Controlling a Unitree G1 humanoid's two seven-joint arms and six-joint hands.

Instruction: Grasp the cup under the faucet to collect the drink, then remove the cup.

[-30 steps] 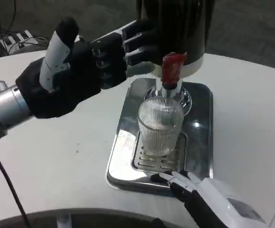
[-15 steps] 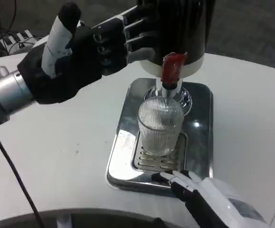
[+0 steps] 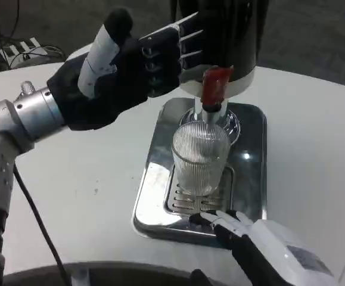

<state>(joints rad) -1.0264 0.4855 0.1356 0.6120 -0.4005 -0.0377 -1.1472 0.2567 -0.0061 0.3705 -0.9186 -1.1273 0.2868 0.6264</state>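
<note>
A white table (image 3: 71,196) holds a steel tray (image 3: 252,179); the ribbed glass cup (image 3: 200,158) stands on its grate under the red tap (image 3: 215,84). The left hand (image 3: 121,74) hovers spread beside the dispenser (image 3: 220,36), holding nothing. The right hand (image 3: 261,247) hovers over the tray's front edge, holding nothing, fingers apart

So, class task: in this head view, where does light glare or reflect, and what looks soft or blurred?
Head view: bright reflections streak the steel drip tray, mostly along its left side and rim; the ribbed glass cup catches soft highlights; the red tap lever looks slightly smeared; the left hand is dark with little detail; the right hand is sharp enough at the bottom edge.
</note>
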